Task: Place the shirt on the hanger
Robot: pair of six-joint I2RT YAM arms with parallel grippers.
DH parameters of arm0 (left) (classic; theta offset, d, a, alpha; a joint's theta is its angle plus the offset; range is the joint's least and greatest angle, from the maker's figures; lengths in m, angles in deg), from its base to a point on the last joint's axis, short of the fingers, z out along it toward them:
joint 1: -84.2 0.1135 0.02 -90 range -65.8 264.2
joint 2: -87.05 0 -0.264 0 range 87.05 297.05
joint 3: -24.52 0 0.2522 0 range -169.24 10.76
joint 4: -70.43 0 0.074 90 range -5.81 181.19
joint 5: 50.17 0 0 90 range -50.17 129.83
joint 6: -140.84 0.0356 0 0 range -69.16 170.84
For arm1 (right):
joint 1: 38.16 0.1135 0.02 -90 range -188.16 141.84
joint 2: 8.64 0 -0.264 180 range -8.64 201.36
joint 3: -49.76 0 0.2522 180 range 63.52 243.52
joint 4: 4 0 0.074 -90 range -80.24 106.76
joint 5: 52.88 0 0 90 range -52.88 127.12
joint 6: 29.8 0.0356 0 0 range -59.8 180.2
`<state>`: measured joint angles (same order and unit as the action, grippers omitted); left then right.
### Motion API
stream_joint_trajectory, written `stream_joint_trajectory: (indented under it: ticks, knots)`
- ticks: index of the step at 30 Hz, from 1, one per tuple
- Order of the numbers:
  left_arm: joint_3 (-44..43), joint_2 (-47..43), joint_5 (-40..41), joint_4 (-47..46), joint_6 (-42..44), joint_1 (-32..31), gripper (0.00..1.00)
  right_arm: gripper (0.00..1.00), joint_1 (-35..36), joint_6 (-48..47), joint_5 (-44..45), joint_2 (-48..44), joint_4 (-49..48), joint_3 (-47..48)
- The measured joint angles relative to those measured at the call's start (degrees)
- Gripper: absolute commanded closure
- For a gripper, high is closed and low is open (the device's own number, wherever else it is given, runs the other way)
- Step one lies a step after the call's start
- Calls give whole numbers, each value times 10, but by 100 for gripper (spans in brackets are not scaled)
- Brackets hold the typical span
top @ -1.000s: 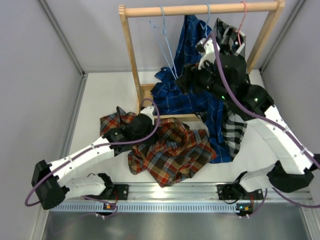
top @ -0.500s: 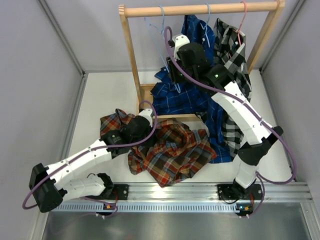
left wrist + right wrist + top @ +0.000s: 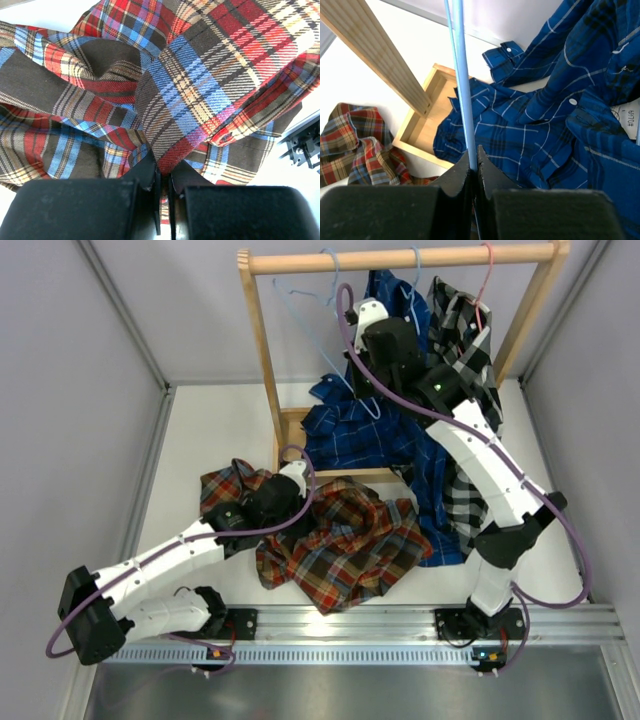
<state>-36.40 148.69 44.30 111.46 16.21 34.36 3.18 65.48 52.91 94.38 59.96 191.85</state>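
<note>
The shirt (image 3: 340, 540) has one fold pinched tight in my left gripper (image 3: 162, 187) and lies crumpled on the table (image 3: 210, 430). My right gripper (image 3: 474, 162) is clamped on the hanger (image 3: 461, 75) wire, up by the wooden rack (image 3: 400, 258), beside a blue shirt (image 3: 530, 120).

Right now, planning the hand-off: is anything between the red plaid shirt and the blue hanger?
Yes: the rack's wooden base and the draped navy shirt lie between the shirt, in the left gripper, and the hanger, in the right gripper.
</note>
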Motion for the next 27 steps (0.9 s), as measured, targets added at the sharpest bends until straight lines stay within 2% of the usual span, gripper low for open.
stream_joint_trajectory:
  ticks: [10,19,27]
  knots:
    - [25,-2,-2,-21,-16,0,97,100,0,24,0,-17,-80,-70]
    - [31,-26,9,-30,-31,0,97,100,0,22,-19,-41,-112,-70]
    - [40,-38,28,-33,-43,0,93,100,0,17,-37,-78,-123,-74]
